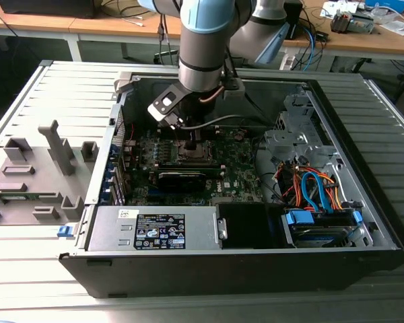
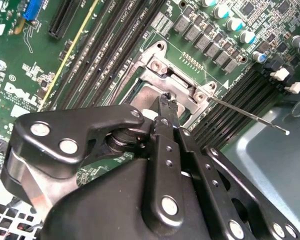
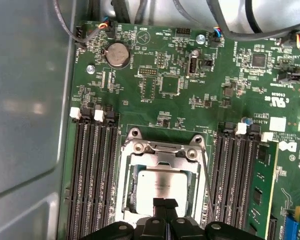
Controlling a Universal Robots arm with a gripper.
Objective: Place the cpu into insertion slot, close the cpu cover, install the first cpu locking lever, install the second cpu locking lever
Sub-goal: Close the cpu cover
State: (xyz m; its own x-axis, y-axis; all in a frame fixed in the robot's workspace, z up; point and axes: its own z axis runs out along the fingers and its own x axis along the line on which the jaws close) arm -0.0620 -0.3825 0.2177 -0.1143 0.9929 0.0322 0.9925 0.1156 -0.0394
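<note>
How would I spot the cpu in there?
Inside the open computer case lies a green motherboard. Between its long black memory slots sits the cpu cover, a silver frame. The cpu is the pale silver square within that frame, smooth where its neighbours are ribbed.

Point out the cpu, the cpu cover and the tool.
cpu (image 3: 162, 185), first wrist view, middle of its silver top.
cpu cover (image 3: 160, 157), first wrist view, frame edge beside the chip.
tool (image 3: 165, 202), first wrist view, between its fingertips.
</note>
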